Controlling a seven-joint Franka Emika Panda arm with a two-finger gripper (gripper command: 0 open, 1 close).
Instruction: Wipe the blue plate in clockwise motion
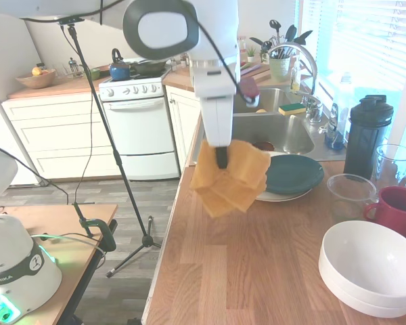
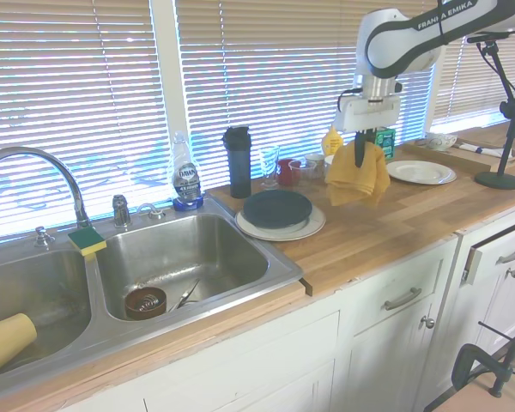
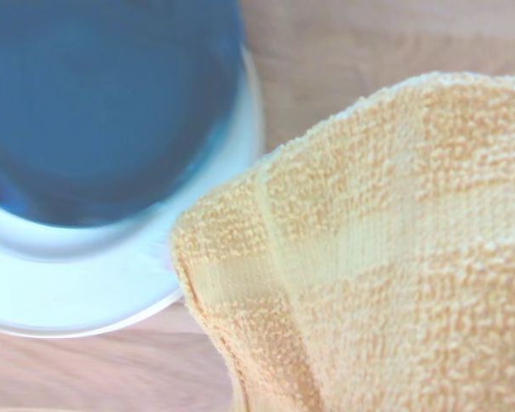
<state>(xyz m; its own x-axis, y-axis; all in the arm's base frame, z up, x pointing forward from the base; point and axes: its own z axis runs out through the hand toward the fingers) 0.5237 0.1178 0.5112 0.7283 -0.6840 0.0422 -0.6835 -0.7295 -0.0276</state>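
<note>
The blue plate [image 1: 294,172] [image 2: 277,208] [image 3: 103,103] is a dark teal disc lying on a larger white plate [image 1: 279,197] [image 2: 309,228] [image 3: 86,292] on the wooden counter beside the sink. My gripper [image 1: 221,160] [image 2: 359,158] hangs in the air above the counter, shut on a yellow-orange cloth [image 1: 230,177] [image 2: 358,175] [image 3: 386,257] that droops from it. The cloth hangs beside the plates, on the side away from the sink, not touching the blue plate.
Large white bowls [image 1: 372,267] stand stacked at the near right; a red mug [image 1: 399,208], a clear bowl [image 1: 352,193], a glass [image 1: 394,161] and a black shaker bottle [image 1: 367,135] line the window side. The steel sink [image 2: 180,262] lies beyond the plates. Another white plate [image 2: 421,172] sits farther along.
</note>
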